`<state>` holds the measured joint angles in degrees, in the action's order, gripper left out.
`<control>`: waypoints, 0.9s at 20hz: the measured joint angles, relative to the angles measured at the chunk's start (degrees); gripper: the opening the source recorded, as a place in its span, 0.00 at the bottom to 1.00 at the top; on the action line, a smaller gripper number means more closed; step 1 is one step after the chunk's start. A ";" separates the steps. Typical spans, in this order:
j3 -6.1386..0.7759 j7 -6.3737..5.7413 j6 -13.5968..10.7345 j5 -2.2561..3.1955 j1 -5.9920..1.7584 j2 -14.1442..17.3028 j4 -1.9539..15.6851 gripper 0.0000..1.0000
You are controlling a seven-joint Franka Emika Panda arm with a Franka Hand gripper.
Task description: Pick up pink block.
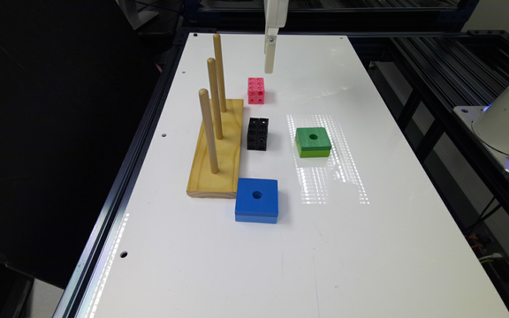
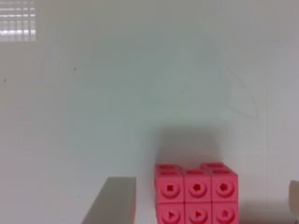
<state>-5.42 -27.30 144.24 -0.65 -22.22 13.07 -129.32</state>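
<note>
White table — pink block between the gripper's spread fingers.

White table carries pink block, black cube, peg stand, two blocks.

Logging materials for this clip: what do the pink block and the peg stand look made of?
Pink block: probably moulded plastic, with uniform bright colour and crisp round sockets on its faces. Peg stand: unpainted light wood, apparently pine, with visible grain on the base and three plain dowels.
</note>
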 joint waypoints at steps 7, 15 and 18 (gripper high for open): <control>-0.12 0.00 0.01 0.00 0.00 0.74 0.85 1.00; -0.13 0.02 5.92 0.00 -0.01 7.77 1.65 1.00; -0.13 0.02 6.20 0.00 -0.01 9.23 2.89 1.00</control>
<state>-5.55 -27.28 150.44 -0.65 -22.23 22.30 -126.43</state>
